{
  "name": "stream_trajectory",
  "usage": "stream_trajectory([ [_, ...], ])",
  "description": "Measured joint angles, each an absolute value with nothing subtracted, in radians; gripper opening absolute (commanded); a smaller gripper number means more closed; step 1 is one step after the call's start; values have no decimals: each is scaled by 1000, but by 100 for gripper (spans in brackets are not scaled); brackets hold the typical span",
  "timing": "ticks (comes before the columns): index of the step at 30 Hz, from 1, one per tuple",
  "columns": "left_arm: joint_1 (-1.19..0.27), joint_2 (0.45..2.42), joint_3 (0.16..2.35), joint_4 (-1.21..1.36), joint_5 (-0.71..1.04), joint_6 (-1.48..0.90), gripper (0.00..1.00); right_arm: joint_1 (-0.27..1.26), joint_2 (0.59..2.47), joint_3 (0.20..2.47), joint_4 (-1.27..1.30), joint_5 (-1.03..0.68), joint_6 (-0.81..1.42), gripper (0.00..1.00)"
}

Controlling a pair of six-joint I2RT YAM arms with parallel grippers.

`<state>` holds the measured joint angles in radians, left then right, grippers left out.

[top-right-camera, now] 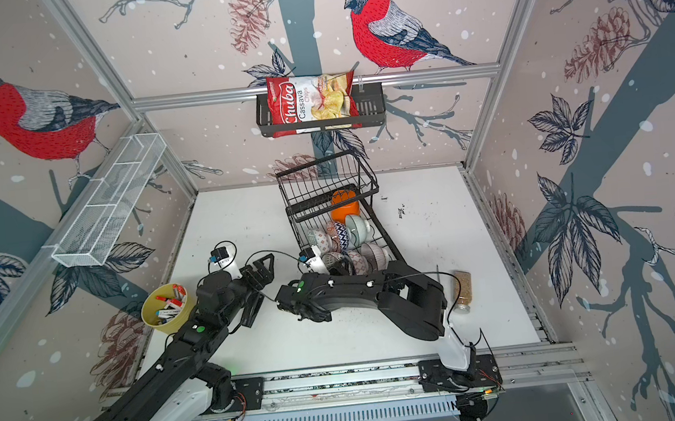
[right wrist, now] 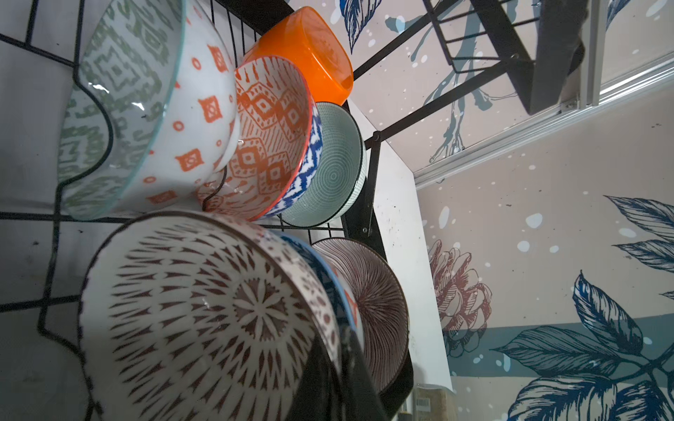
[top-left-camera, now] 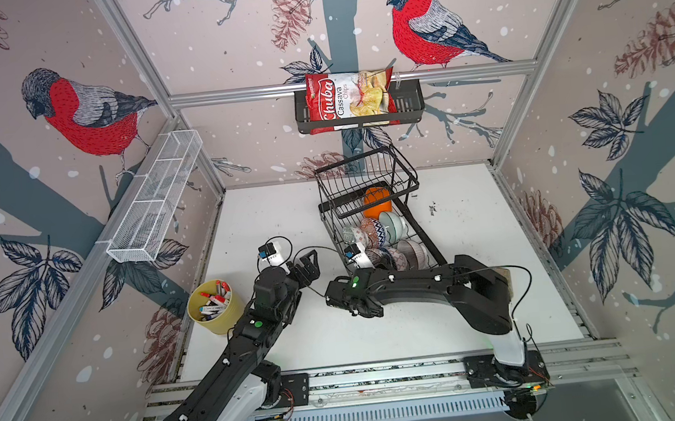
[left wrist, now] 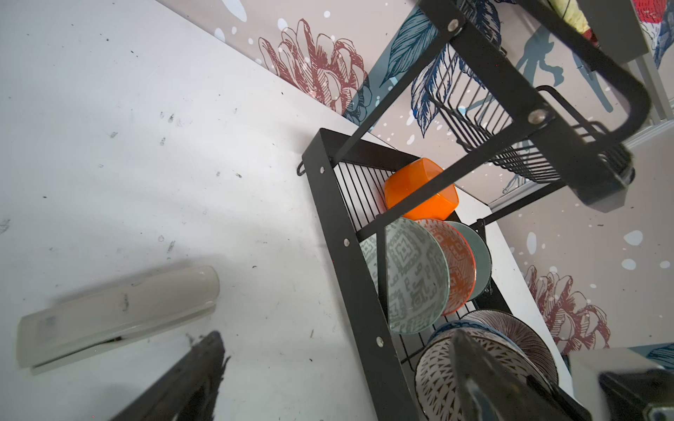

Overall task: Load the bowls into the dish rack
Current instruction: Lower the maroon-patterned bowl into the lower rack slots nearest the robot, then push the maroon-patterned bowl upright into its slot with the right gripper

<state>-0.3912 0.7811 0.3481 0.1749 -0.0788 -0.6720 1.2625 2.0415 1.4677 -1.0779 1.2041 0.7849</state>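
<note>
Bowls [top-left-camera: 376, 232] stand on edge in dish rack [left wrist: 355, 277], none loose on bench [top-left-camera: 270, 225]; right fingers [right wrist: 321, 382] closed on nearest rim, left fingers [left wrist: 189, 375] spread, empty.

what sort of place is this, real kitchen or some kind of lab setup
Most likely a robot test cell, not a kitchen: an aluminium frame with bird-print panels boxes in a white table, two robot arms sit on a rail at its front, and the dish rack of bowls looks staged.
</note>
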Motion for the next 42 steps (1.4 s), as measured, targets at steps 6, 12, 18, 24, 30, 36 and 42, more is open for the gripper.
stream_trajectory([
  [6,-357,787,348,177,-64,-671,95,1255,2069,1471,-1081,1226,792,0],
  [12,-342,787,343,183,-53,-664,95,1256,2077,1452,-1046,1234,783,0],
  [18,-337,788,339,183,-48,-656,95,1263,2083,1436,-989,1266,749,0],
  [24,-336,787,335,182,-44,-656,95,1285,2100,1424,-936,1304,700,0],
  [30,-335,780,331,182,-43,-656,95,1298,2107,1415,-912,1327,678,3],
  [36,-334,780,329,182,-28,-656,95,1313,2112,1412,-906,1333,673,17],
  [42,-333,773,322,182,-28,-656,95,1328,2132,1427,-902,1319,680,26],
])
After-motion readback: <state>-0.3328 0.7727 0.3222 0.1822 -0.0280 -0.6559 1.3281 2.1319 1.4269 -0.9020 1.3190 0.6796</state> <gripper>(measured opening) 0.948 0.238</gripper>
